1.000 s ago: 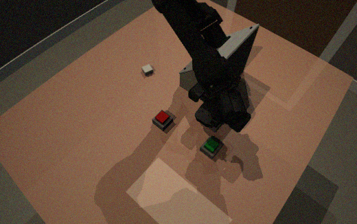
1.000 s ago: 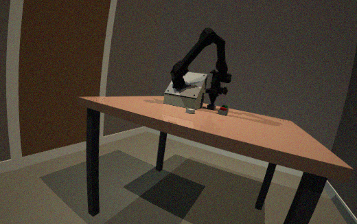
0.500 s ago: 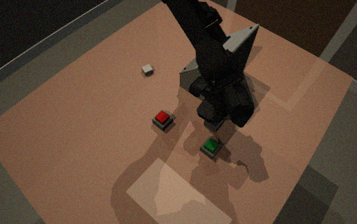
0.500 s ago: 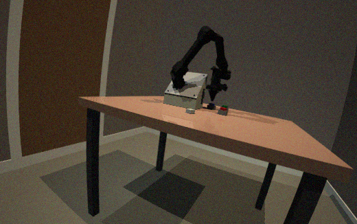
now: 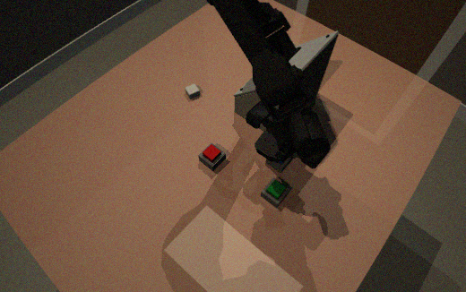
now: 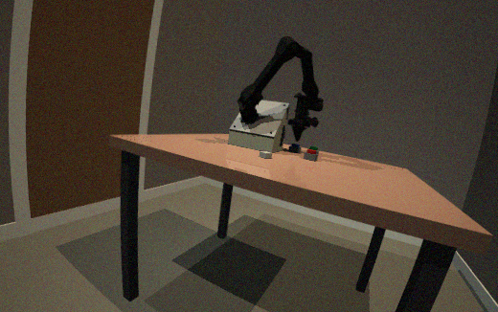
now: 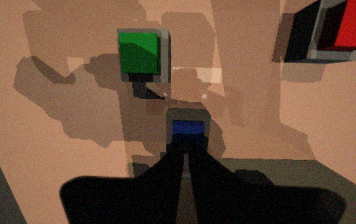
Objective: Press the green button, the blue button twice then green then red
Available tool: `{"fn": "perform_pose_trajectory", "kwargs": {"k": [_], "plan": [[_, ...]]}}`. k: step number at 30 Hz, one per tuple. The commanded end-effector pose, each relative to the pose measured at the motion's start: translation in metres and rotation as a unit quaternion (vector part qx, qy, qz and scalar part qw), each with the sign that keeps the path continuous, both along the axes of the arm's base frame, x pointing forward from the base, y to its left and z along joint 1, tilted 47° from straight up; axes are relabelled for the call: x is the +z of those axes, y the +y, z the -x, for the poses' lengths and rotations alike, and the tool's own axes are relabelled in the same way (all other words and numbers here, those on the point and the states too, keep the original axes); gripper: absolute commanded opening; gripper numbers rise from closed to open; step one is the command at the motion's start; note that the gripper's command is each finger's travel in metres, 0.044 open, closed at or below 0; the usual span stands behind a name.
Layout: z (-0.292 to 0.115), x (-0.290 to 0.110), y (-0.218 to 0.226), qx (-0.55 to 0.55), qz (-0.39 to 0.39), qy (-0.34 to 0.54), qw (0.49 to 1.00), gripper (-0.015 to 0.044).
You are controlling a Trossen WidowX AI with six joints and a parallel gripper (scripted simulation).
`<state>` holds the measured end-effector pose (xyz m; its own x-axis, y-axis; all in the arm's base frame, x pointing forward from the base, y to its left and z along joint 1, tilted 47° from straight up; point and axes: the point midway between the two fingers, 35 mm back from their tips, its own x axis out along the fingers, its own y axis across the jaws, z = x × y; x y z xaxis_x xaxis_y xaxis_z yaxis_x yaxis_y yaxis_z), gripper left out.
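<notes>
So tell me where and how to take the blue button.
Don't grip it; press it. Come straight down on the flat blue cap, which faces up in its grey housing. The gripper is shut and empty, its tips together just above the cap, so they work as one pusher. Stay off the green button.
</notes>
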<state>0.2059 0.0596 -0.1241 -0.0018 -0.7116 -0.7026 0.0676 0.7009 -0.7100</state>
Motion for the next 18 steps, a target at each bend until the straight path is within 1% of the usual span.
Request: {"fn": "perform_pose_trajectory", "kwargs": {"k": [1, 9, 18], "plan": [[0.003, -0.006, -0.008, 0.002, 0.006, 0.007, 1.000, 0.0020], [0.004, -0.014, -0.018, 0.001, 0.007, 0.007, 1.000, 0.0020], [0.004, -0.015, -0.018, 0.001, 0.007, 0.007, 1.000, 0.0020]]}}
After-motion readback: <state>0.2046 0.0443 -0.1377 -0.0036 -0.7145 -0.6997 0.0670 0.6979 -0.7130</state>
